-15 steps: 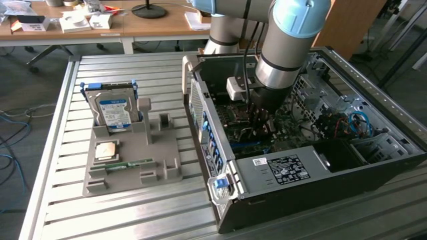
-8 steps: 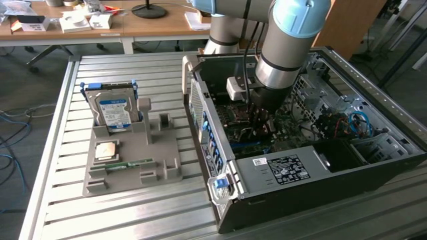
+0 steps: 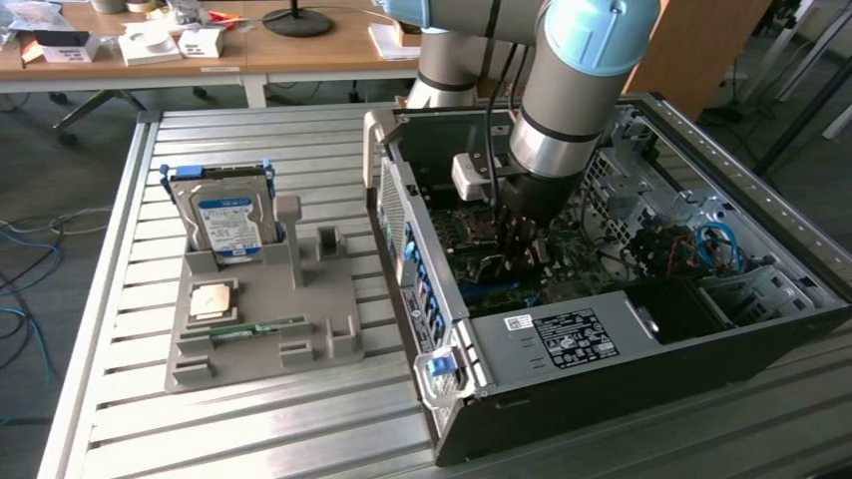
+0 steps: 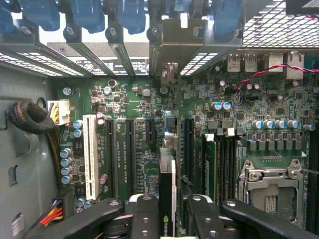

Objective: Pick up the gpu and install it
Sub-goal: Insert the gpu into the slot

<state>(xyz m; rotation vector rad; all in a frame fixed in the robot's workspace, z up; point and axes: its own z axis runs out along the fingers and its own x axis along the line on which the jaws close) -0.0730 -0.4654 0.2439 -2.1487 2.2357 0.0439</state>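
Slats of silver metal form the table (image 3: 120,399) in the exterior view. An open computer case (image 3: 745,299) lies on it, at the centre and right of the frame. The arm (image 3: 573,90) comes down from the upper edge into the case, and its jaws hang low over the board. On the exterior view's left of the case sits a grey tray (image 3: 326,344). It carries an upright hard drive (image 3: 226,220), a square chip (image 3: 213,299) and a green memory stick (image 3: 253,328).

In the wrist view the jaws are clamped on the gpu (image 4: 166,179), one black finger on each flat side. The card is seen edge-on, with a green logo on its near edge. It stands over the motherboard (image 4: 139,104), between the black expansion slots beside the white slot (image 4: 90,154) and the memory slots next to the processor socket (image 4: 271,184). Whether it is seated cannot be told. Blue latches (image 4: 89,12) line the case wall beyond.
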